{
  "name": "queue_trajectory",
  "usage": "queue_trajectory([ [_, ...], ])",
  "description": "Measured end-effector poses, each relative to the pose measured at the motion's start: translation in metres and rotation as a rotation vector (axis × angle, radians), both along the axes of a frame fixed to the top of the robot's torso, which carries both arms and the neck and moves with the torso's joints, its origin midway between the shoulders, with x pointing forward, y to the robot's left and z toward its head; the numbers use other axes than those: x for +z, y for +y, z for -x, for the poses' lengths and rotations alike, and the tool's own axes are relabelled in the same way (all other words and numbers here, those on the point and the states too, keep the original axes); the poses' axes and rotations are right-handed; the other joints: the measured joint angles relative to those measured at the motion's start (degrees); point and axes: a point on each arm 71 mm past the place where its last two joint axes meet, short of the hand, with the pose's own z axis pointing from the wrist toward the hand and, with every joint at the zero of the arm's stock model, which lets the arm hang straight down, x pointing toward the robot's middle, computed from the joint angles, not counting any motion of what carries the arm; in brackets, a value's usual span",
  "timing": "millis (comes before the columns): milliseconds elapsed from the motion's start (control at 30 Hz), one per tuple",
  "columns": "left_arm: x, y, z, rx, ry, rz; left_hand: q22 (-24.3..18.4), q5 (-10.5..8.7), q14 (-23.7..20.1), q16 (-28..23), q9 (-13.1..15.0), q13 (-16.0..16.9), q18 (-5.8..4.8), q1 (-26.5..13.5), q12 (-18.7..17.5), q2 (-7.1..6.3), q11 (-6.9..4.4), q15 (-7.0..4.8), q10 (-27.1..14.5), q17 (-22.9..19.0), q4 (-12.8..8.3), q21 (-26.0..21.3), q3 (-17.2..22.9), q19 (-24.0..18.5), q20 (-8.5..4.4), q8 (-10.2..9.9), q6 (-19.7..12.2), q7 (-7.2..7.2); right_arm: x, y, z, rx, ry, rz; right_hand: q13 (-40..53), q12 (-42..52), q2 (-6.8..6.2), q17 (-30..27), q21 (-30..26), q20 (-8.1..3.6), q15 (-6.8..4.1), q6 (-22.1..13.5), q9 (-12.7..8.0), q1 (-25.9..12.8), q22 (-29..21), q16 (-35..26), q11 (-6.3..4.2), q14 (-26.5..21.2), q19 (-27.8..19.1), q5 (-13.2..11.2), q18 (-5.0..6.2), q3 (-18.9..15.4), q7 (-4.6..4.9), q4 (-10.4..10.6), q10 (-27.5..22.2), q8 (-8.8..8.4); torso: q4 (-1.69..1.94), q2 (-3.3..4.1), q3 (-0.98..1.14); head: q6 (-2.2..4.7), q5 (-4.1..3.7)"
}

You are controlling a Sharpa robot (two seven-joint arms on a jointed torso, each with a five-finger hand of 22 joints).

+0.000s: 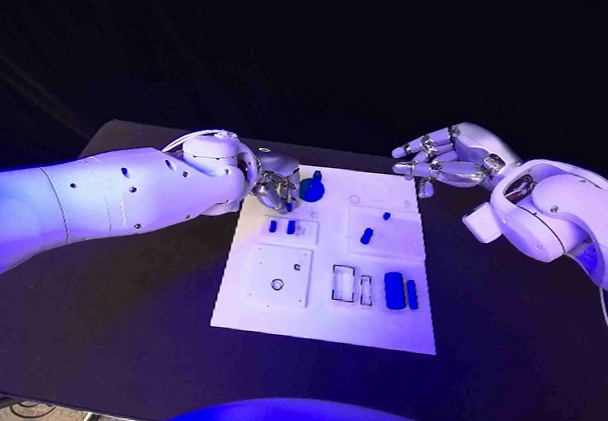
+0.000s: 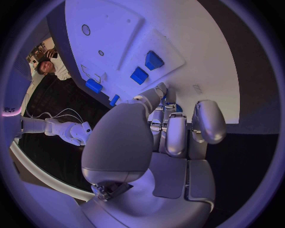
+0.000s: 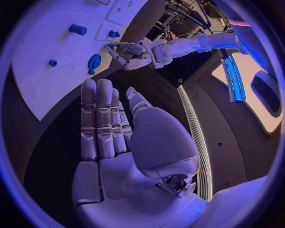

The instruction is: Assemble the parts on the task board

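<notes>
Surface, head view: black table (image 1: 123, 284) against a dark background; white task board (image 1: 326, 318) at its middle.
Parts, head view: blue parts (image 1: 394, 290) lie on the board's near right; smaller ones stand mid-board; a round blue part (image 1: 312, 190) sits at the far left corner.
Left hand, head view: left hand (image 1: 273, 179) is over the far left corner, fingertips just beside the round part; whether it grips anything, cannot tell.
Right hand, head view: right hand (image 1: 446, 156) hovers beyond the far right corner, fingers together and nearly straight, holding nothing.
Left wrist view: fingers (image 2: 175, 133) point down at the board (image 2: 202, 57); grip hidden.
Right wrist view: palm (image 3: 118, 142) flat, fingers straight, nothing in it; board (image 3: 47, 90) beyond.
</notes>
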Motion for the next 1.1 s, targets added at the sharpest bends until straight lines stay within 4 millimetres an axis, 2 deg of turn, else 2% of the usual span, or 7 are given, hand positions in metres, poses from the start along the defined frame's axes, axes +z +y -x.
queue_trajectory([
  [133,-0.002,0.001,0.000,0.004,0.008,-0.009,0.00,0.03,-0.07,-0.74,-1.01,-0.83,-0.01,-1.51,-1.98,-0.87,0.94,1.06,-3.05,-1.12,0.25,-1.67,0.25,-0.19,0.64,-1.72,-3.98,0.72,0.000,0.000,0.000,0.000,0.000,0.000,0.00,0.00,0.00,0.00,-0.11,0.00,-0.21,0.00,0.00,0.00,0.00,-0.22,0.00,0.21,0.00,0.00,0.00,0.00,0.00,0.00,0.00,0.00,-0.03,0.03,0.01,0.00,0.02],
  [333,-0.004,0.004,0.000,0.017,0.018,-0.022,0.00,0.04,-1.04,-2.15,-2.51,-2.25,-0.01,-2.99,-2.47,-2.35,2.28,2.02,-7.37,-3.60,0.64,-6.85,0.65,-1.33,1.76,-1.84,-8.35,0.99,0.000,0.000,0.000,-0.001,0.000,0.000,-0.17,-0.22,0.00,0.00,-0.26,0.21,-0.21,-0.11,0.00,0.00,-0.15,-0.54,0.00,0.21,0.21,0.00,0.00,0.00,0.10,0.00,0.00,0.00,-0.03,0.04,0.02,-0.02,0.02],
  [667,-0.004,0.014,-0.001,0.039,0.017,-0.030,0.00,0.04,-1.24,-2.15,-2.77,-2.70,-0.01,-3.21,-2.47,-2.59,2.53,2.22,-8.02,-4.16,0.62,-7.77,0.66,-1.53,1.96,-1.83,-8.86,0.90,-0.001,-0.005,-0.002,-0.021,-0.009,0.032,-3.74,-4.16,-0.91,0.32,-1.78,0.41,0.31,-0.13,0.00,0.44,-1.11,-2.47,0.62,0.73,0.83,-0.61,0.00,0.18,0.28,-0.18,-1.26,0.27,-0.03,-0.02,0.03,0.06,-0.02],
  [900,-0.001,0.030,-0.001,0.071,0.000,-0.024,-0.01,0.04,-1.68,-2.91,-2.98,-3.01,0.89,-2.47,-2.46,-2.32,2.53,2.24,-8.02,-5.22,-0.27,-9.56,2.38,-1.97,2.34,-1.83,-9.07,0.70,-0.003,-0.013,-0.005,-0.044,-0.046,0.141,-8.95,-9.97,-1.21,0.97,-1.29,-0.30,-0.20,2.54,0.07,4.27,-0.98,-2.87,0.70,3.75,3.50,-3.01,0.01,4.29,0.21,-3.55,-1.33,0.90,-0.01,-0.04,-0.02,0.37,-0.18],
  [967,0.001,0.038,-0.001,0.092,-0.017,-0.006,-0.01,0.04,-3.33,-5.15,-2.97,-3.09,1.55,-1.99,-2.05,-1.84,2.53,2.18,-8.02,-8.31,-0.52,-13.80,3.43,-3.41,2.24,-1.32,-8.62,1.14,-0.004,-0.014,-0.006,-0.044,-0.069,0.199,-10.50,-11.79,-1.36,1.38,-0.50,-0.63,-0.51,3.66,0.07,4.68,-0.55,-2.19,0.31,4.45,3.95,-3.01,0.00,5.73,0.06,-4.29,-0.65,0.90,-0.02,-0.07,-0.01,0.53,-0.21],
  [1067,0.006,0.051,-0.003,0.139,-0.045,0.060,0.02,0.04,-8.42,-13.40,-2.77,-3.31,4.01,-1.83,-1.18,-1.68,2.32,2.00,-7.33,-18.43,-0.79,-27.21,4.77,-7.74,2.13,-0.14,-6.77,1.74,-0.007,-0.014,-0.006,-0.036,-0.117,0.313,-12.56,-13.86,-1.36,3.68,0.66,-0.91,-0.51,5.04,0.07,4.68,0.16,0.91,-0.11,4.83,4.22,-3.34,0.00,7.68,-0.69,-5.24,0.56,0.90,-0.05,-0.10,0.02,1.01,-0.34],
  [1100,0.008,0.054,-0.003,0.157,-0.049,0.093,-0.19,0.04,-9.52,-15.58,-2.70,-3.31,4.03,-1.83,-0.78,-1.68,2.24,1.98,-6.79,-20.96,-0.92,-30.47,4.90,-8.76,2.03,0.09,-6.47,1.84,-0.008,-0.013,-0.006,-0.031,-0.133,0.349,-13.20,-14.45,-1.37,4.71,1.04,-1.04,-0.51,5.42,0.07,4.66,0.40,2.25,-0.14,4.83,4.35,-3.60,0.00,8.34,-0.90,-5.48,0.91,0.83,-0.08,-0.10,0.01,1.23,-0.46],
])
